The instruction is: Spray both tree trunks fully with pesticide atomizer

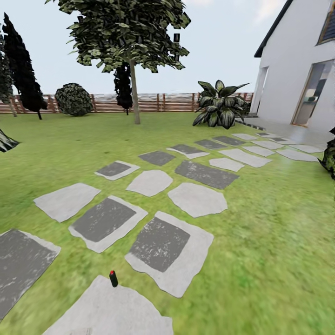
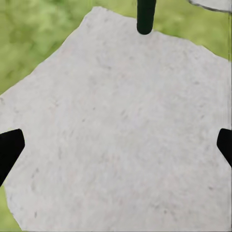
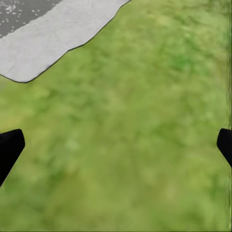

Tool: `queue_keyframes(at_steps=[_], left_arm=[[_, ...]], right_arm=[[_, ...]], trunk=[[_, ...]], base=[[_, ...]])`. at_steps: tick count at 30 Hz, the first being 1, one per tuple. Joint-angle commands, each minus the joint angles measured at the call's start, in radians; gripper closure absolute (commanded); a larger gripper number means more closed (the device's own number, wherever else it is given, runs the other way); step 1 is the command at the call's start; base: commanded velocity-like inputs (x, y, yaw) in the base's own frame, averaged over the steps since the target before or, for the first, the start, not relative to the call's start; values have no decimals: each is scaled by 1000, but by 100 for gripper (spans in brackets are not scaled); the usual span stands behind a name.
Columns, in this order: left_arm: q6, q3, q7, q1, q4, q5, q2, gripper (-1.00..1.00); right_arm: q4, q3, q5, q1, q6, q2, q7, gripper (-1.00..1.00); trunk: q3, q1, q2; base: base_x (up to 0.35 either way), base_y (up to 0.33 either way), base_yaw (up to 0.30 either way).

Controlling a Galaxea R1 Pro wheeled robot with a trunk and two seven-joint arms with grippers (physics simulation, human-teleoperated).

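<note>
Head view takes in the garden (image 1: 279, 232): a wide green lawn with a path of pale and dark stepping stones (image 1: 160, 244) running from the near left toward the white house (image 1: 298, 70) at the far right, and a slatted fence (image 1: 153, 102) closing the far side. One tree (image 1: 128, 32) with a straight pale tree trunk (image 1: 135, 93) stands far off, left of centre; the second is not clearly made out.

Near the robot, slightly left, the pesticide atomizer (image 1: 113, 278) stands upright at the far edge of the nearest pale slab (image 1: 111, 307). It is a small dark bottle with a red top, and its dark body (image 2: 145, 17) shows in the left wrist view.

It looks light, rigid and smooth, narrow enough to tip or roll if nudged. A hold across the middle of the body, below the red top, seems best.

The left gripper (image 2: 116, 145) hangs over the pale slab, fingers spread wide with nothing between them. The right gripper (image 3: 116, 145) hangs over grass, equally wide apart and empty.
</note>
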Motion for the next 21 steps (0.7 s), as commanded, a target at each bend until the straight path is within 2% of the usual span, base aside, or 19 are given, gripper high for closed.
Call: queue_keyframes(at_steps=[1,21], left_arm=[[-3,0,1,0,0,3,0,-100],[-3,0,1,0,0,3,0,-100]], right_arm=[[1,2,0,-1,-3,0,-3,-100],[1,6,2,-1,-3,1,-3,-100]], trunk=[[-1,0,0],[-1,0,0]], base=[[204,-227,-79],[204,-227,4]])
